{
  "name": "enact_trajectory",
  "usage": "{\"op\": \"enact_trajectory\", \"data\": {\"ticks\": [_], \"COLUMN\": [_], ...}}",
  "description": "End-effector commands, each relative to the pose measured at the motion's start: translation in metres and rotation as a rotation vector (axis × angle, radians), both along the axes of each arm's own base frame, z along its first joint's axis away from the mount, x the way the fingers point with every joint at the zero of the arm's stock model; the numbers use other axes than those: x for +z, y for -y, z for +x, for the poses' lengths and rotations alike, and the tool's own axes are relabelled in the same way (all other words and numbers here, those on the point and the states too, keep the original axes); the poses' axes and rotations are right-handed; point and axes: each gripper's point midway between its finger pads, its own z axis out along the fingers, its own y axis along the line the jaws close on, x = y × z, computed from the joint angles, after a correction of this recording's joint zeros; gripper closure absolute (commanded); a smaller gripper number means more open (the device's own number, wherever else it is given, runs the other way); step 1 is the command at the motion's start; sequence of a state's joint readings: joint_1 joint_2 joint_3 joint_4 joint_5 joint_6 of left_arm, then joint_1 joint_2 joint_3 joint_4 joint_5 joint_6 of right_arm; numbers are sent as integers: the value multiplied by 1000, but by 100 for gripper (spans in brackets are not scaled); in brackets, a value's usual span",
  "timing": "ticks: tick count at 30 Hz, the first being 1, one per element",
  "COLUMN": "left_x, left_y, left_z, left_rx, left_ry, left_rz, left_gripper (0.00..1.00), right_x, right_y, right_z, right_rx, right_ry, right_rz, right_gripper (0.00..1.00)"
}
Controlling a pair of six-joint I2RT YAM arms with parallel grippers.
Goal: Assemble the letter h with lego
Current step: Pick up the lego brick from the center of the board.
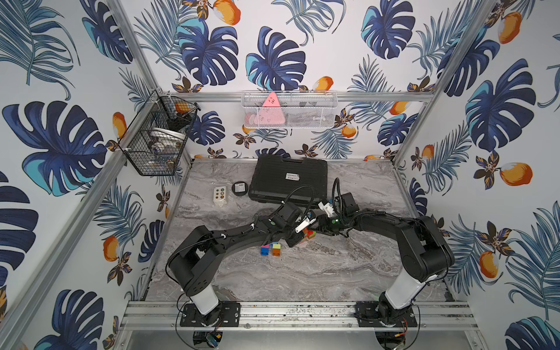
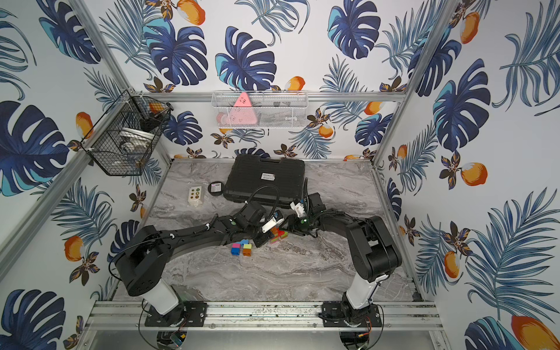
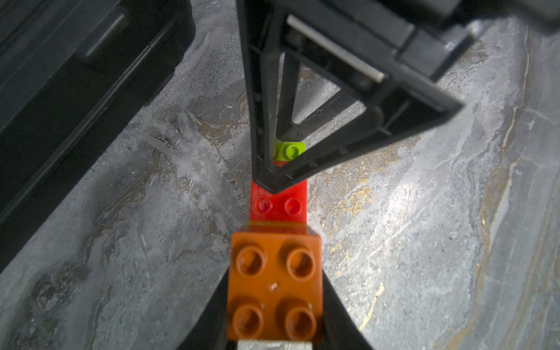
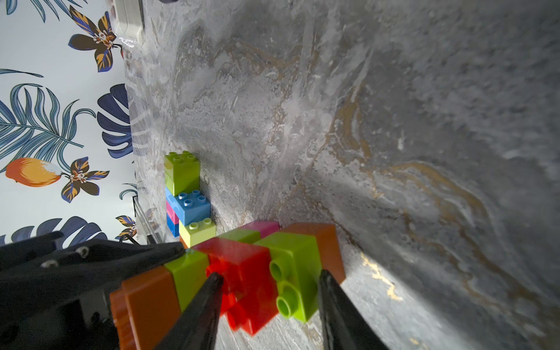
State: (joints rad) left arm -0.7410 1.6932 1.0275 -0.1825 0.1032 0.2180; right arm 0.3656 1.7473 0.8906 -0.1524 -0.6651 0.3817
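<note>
The lego build lies on the marble table between both arms, a row of orange, lime green, red and pink bricks. My left gripper is shut on the orange brick at one end of the row, next to a lime green brick. My right gripper is shut across the red brick and another lime green brick, one finger against each. Loose lego, blue, pink, lime and orange, stands just left of the build.
A black case lies at the back, with a white button box and a round black disc to its left. A black wire basket and a white mesh basket hang on the walls.
</note>
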Motion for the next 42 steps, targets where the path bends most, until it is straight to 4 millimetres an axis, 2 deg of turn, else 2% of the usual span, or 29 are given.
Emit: {"op": "enact_trajectory", "data": {"ticks": [1,5,11,22,28,35,38,42], "left_x": [-15,-22,-40,-55,-38,-5,10,20], "left_y": [-6,-7,-4,-3,-3,-5,-3,3], "left_z": [-4,-6,-12,-16,-16,-20,-30,-56], "left_rx": [3,-3,-14,-4,-26,-35,-77,-150], "left_ry": [-50,-72,-117,-194,-157,-169,-190,-307], "left_rz": [17,12,1,34,9,-64,-95,-147], "left_gripper": [74,79,98,100,100,100,100,100], "right_x": [-42,-42,-42,-32,-2,63,88,110], "right_y": [36,34,34,31,29,35,45,73], "right_z": [-23,-23,-24,-22,-16,-13,-17,-24], "right_rx": [-66,-66,-63,-54,-83,-195,-236,-332], "right_ry": [-134,-134,-140,-135,-81,-11,36,123], "right_rz": [-237,-228,-226,-212,-182,-161,-169,-251], "right_gripper": [48,48,48,47,37,31,30,29]}}
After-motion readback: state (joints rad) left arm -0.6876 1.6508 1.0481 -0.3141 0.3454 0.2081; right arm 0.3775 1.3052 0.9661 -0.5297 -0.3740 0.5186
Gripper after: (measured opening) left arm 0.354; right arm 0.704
